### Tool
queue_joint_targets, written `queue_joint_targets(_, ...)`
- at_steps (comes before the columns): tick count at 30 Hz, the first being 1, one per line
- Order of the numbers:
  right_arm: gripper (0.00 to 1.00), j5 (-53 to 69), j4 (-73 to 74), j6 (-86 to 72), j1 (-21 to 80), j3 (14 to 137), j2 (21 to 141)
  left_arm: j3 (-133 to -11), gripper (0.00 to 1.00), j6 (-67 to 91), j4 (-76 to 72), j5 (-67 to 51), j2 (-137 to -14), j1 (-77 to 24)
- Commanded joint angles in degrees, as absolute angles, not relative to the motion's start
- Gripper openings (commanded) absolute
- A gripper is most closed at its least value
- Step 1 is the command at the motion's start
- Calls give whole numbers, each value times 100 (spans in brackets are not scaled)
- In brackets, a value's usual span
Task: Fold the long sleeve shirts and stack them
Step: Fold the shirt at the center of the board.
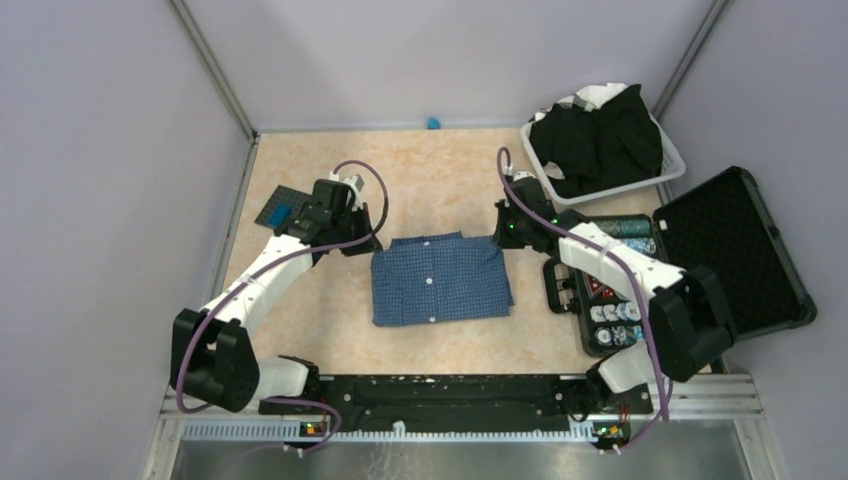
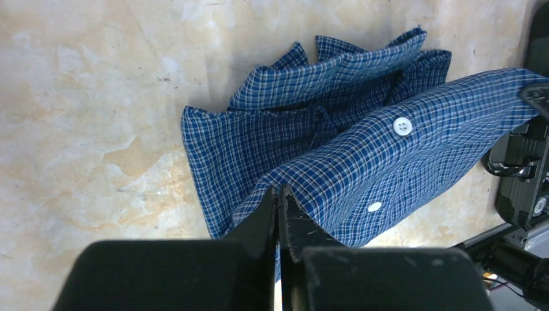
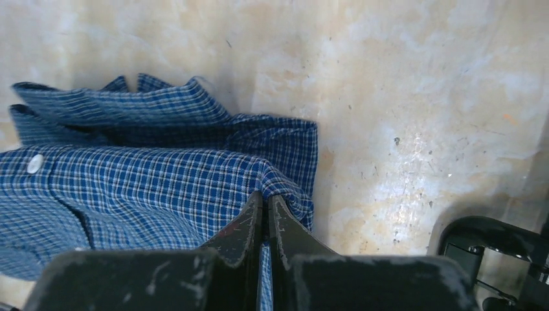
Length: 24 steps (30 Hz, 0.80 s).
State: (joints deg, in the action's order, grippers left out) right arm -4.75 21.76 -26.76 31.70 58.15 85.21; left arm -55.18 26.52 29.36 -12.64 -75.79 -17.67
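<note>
Lying in the middle of the table [image 1: 440, 170] as a compact rectangle: the blue checked shirt [image 1: 440, 278], with sleeves tucked out of sight, buttons facing up and the collar toward the far side. Being pinched at its far left corner by the left gripper [image 2: 278, 197], with fingers pressed together on a lifted fold of cloth. Being pinched likewise at the far right corner by the right gripper [image 3: 264, 201], clamped tight on the top layer. Judging from both wrist views, laying a last fold toward the collar end, with that top layer arching above the layers beneath and not yet flat. Reckoning this first garment nearly finished.

Waiting well apart, heaped in the white basket [image 1: 672, 165] at the far right: the black shirts [image 1: 600, 145], unfolded, with none stacked yet. Sitting open just nearer than the basket, and playing no part: the black hard case [image 1: 735, 250]. Leaving most of the job ahead: letting go, smoothing, then folding each black one and stacking.
</note>
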Motion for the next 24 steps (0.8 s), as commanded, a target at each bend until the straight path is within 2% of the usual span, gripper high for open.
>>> queue_joint_targets(1, 0, -587, 2090, -2419, 3133, 5749, 7966, -5740, 0, 2466, 3085, -1114, -7321, -1736)
queue_joint_targets(10, 0, -299, 1696, -2092, 2973, 5820, 7897, -5913, 0, 2336, 2540, -960, -7569, -1543)
queue_joint_targets(24, 0, -346, 2014, -2030, 2923, 5960, 7295, -6091, 0, 2165, 2752, -1034, -7239, -1503)
